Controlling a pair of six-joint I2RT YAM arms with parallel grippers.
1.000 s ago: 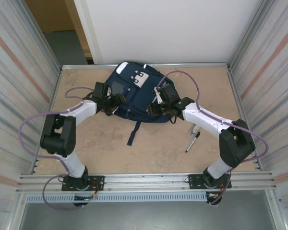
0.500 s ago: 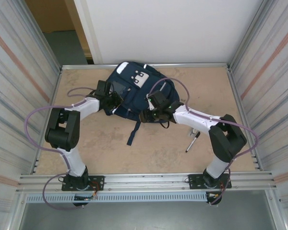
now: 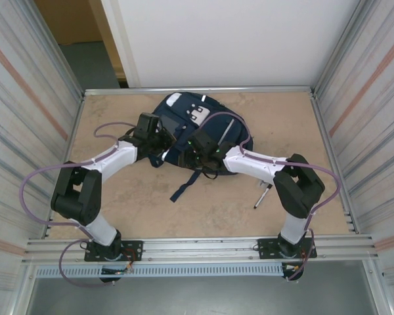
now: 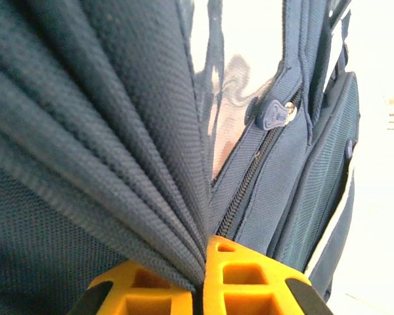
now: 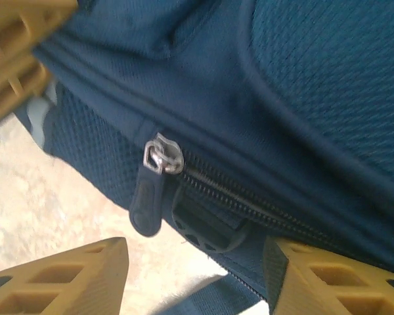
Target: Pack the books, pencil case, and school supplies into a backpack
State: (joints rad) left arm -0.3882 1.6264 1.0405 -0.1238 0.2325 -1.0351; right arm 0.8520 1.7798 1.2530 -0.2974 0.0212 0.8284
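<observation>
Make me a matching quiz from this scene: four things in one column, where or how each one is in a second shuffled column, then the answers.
Things
1. navy-blue fabric backpack
2. black marker pen
3. left gripper
4. right gripper

Places or states
A. open, one finger on either side of a dark zip pull
B. lying on the right side of the wooden table
C. shut on folded navy fabric
D. lying at the table's far middle

Pairs: 1-D, 2-B, 3-C, 4-A

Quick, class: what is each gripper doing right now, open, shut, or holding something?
Left gripper: shut, pinching a fold of the backpack fabric.
Right gripper: open, facing a zip pull, gripping nothing.
</observation>
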